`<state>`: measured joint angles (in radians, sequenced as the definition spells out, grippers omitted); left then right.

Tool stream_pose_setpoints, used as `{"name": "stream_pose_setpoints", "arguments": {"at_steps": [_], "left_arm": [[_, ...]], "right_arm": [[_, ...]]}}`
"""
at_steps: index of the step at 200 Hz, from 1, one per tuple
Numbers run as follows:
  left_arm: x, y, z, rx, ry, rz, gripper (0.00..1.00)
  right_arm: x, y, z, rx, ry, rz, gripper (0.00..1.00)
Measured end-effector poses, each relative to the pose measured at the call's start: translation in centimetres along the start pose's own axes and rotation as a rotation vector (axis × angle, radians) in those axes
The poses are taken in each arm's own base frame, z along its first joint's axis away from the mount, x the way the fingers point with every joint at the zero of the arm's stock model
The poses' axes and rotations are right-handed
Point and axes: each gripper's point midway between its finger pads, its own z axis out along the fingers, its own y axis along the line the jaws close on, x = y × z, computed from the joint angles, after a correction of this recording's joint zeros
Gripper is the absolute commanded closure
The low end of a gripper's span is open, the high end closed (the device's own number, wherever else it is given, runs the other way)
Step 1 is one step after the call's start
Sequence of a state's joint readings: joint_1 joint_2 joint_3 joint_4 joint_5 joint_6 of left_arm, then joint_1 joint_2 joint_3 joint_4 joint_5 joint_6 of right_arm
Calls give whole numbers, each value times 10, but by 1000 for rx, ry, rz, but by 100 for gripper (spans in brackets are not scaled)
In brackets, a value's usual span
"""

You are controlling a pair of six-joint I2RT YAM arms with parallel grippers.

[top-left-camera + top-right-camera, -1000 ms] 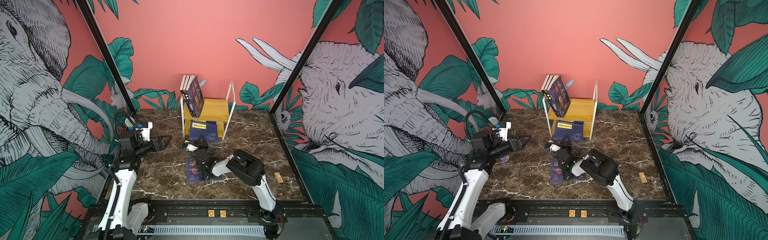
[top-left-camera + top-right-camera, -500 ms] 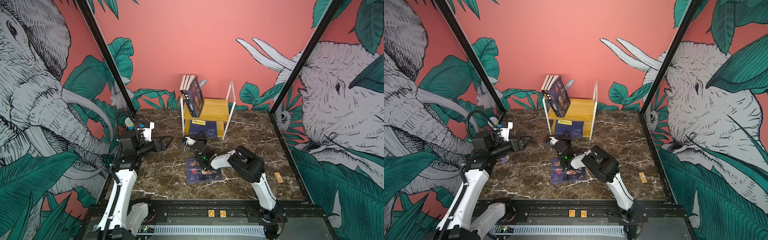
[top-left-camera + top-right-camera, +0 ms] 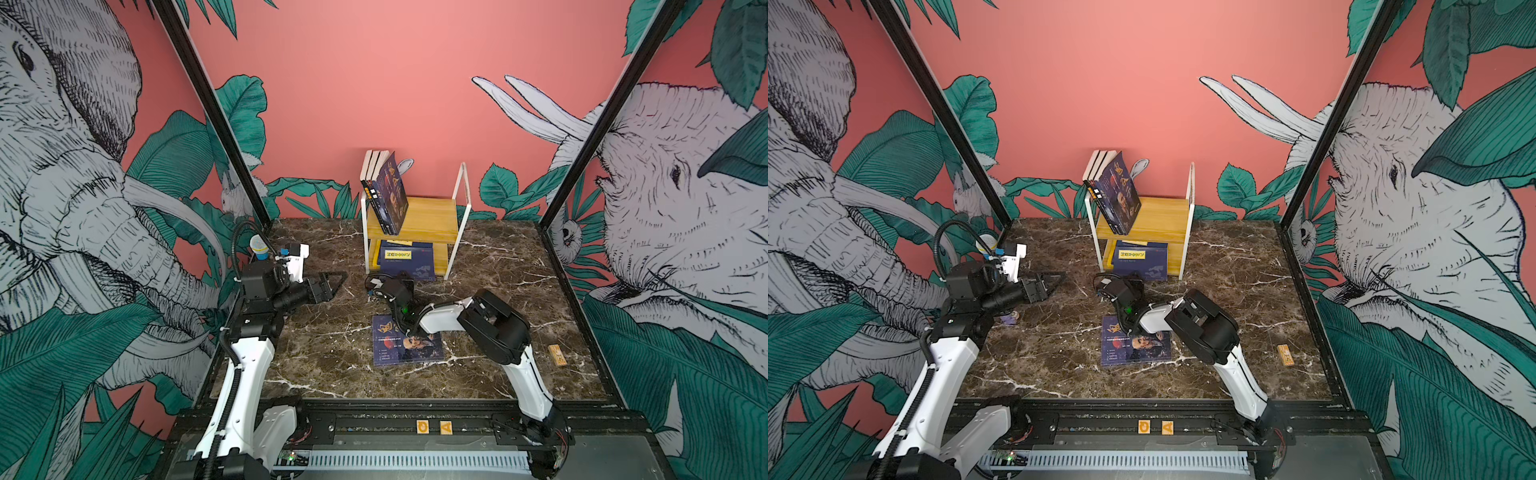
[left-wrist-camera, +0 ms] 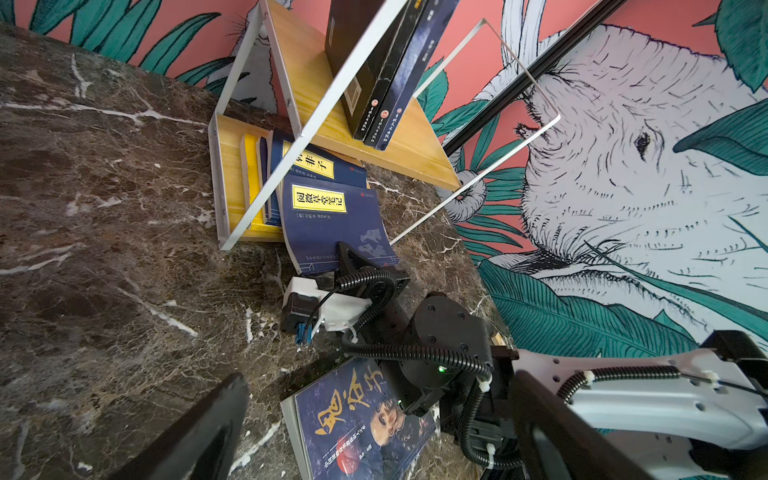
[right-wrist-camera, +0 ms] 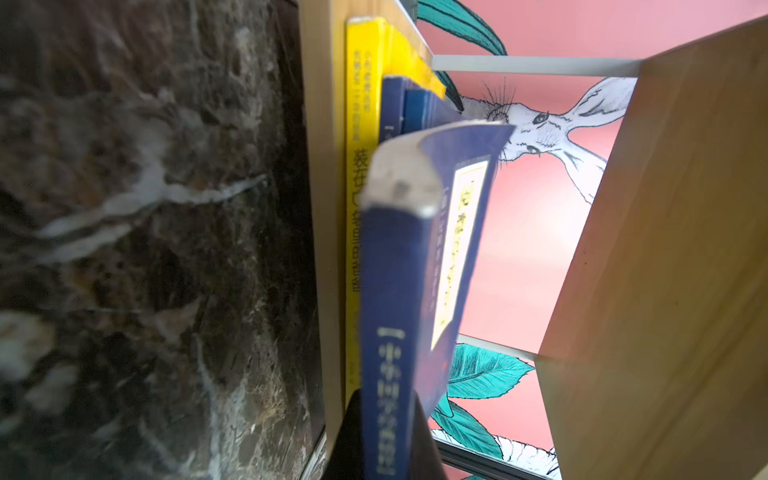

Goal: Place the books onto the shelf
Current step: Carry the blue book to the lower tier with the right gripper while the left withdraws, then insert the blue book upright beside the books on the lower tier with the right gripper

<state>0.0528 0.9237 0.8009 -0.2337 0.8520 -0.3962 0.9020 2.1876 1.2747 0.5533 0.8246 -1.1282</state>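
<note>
The shelf (image 3: 428,216) (image 3: 1158,216) stands at the back of the marble table. Three books (image 3: 384,191) (image 3: 1115,191) lean upright on its upper board. My right gripper (image 5: 384,436) (image 3: 395,286) is shut on the spine of a navy book with a yellow label (image 5: 399,270) (image 3: 405,259) (image 4: 332,220). That book lies partly in the lower tier, on other books, with a yellow book (image 5: 361,124) lowest. Another navy book with an old-man portrait (image 3: 405,345) (image 3: 1136,347) (image 4: 365,424) lies flat on the table. My left gripper (image 3: 332,282) (image 4: 374,415) hangs open and empty at the left.
A small wooden block (image 3: 557,356) (image 3: 1285,355) lies near the table's right edge. A white-topped object (image 3: 258,246) sits by the left wall behind my left arm. Black frame posts (image 3: 216,124) rise at the back corners.
My right arm has reached toward the shelf, sliding the navy labelled book further into the lower tier. The left arm has barely moved.
</note>
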Motion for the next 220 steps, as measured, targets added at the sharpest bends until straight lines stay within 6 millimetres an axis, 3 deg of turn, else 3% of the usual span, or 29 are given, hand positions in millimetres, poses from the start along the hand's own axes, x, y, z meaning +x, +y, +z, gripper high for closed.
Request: {"name": "stream_pose_setpoints", "arguments": {"at_steps": [32,73,168,220], "left_arm": [[0,0,0,0,0,0,1],[0,0,0,0,0,0,1],[0,0,0,-1,0,0,1],[0,0,0,0,0,1,1]], "right_arm": [[-5,-5,0,-39,-16,1,73],[-9,-2,1,-123,-33,-6,59],[-10,-26,12,-338,-67,61,42],[-5,-10,-1,-497,-78,60,34]]}}
